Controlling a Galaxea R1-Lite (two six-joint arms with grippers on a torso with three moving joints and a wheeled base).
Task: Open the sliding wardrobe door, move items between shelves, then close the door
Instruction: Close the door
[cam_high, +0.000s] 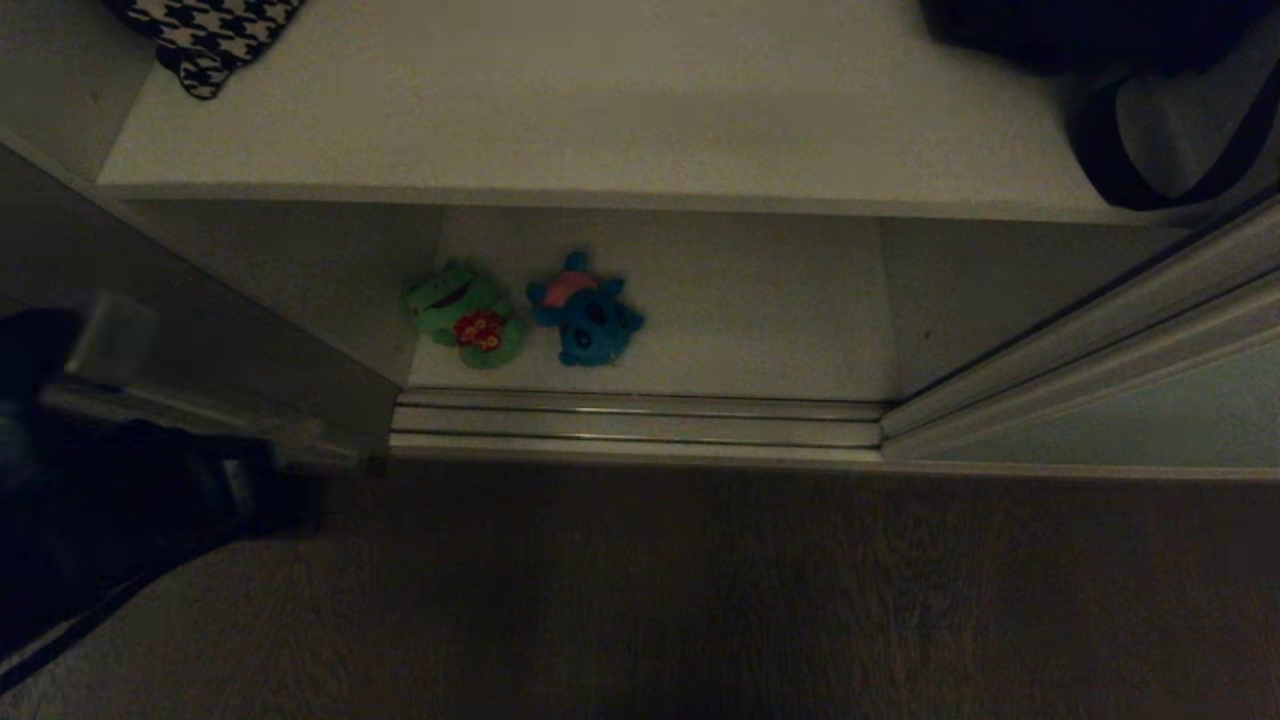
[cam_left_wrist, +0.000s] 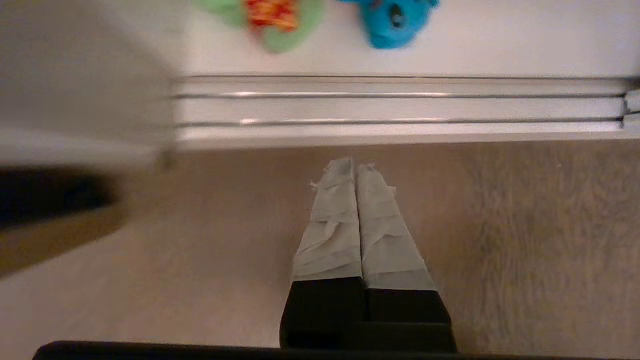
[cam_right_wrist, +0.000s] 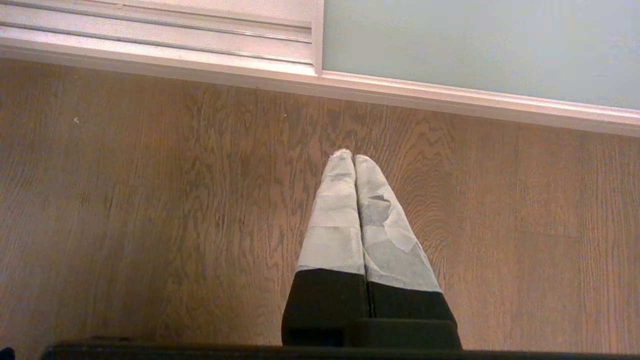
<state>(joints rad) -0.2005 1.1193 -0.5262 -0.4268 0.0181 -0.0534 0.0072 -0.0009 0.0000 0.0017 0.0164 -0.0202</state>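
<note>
In the head view, the wardrobe stands open in the middle. The pale grey-green sliding wardrobe door (cam_high: 1150, 410) with its off-white frame edge is pushed to the right side. On the lower white matte shelf (cam_high: 760, 310), just behind the metal floor track (cam_high: 640, 425), two small plush toys lie side by side: the green plush toy with a red spot (cam_high: 465, 315) on the left, near the white side wall, and the blue plush toy with a pink-orange patch (cam_high: 588, 310) just beside it on the right. They are close but I cannot tell if they touch. On the upper white shelf (cam_high: 600, 110) a black-and-white houndstooth cushion (cam_high: 205, 35) lies at the far left and a black strapped bag (cam_high: 1130, 60) at the far right. The left arm (cam_high: 120, 470) shows blurred at the left edge, over the brown wooden floor (cam_high: 750, 600).

In the left wrist view, the left gripper (cam_left_wrist: 355, 167) has its two tape-wrapped fingers pressed together with nothing between them. It hangs over the floor, in front of the track and apart from it. The green toy and the blue toy show partly beyond the track.

In the right wrist view, the right gripper (cam_right_wrist: 352, 159) is also closed and empty, over the wooden floor, near the bottom rail of the grey-green door.
</note>
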